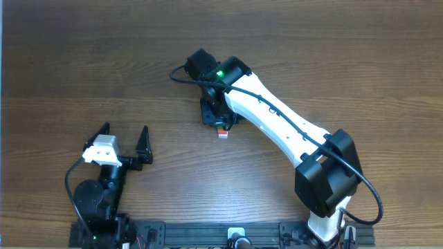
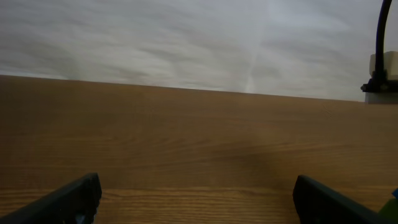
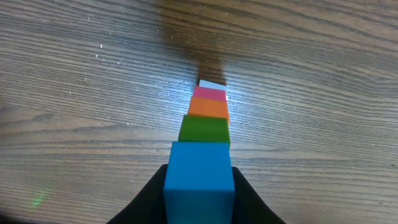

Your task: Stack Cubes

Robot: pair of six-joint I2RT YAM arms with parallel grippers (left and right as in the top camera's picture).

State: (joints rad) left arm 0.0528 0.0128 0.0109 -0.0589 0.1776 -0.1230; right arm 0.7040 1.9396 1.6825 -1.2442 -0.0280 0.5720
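A tower of cubes stands on the wooden table: a blue cube on top, then a green cube, an orange cube, a pink cube and a white cube at the base. My right gripper is above the tower, its fingers pressed against both sides of the blue cube. From above, the right gripper hides most of the tower, and just the tower's foot peeks out. My left gripper rests open at the near left with nothing in it.
Bare wooden tabletop surrounds the tower on all sides. In the left wrist view the left gripper faces open table, with part of the right arm at the far edge.
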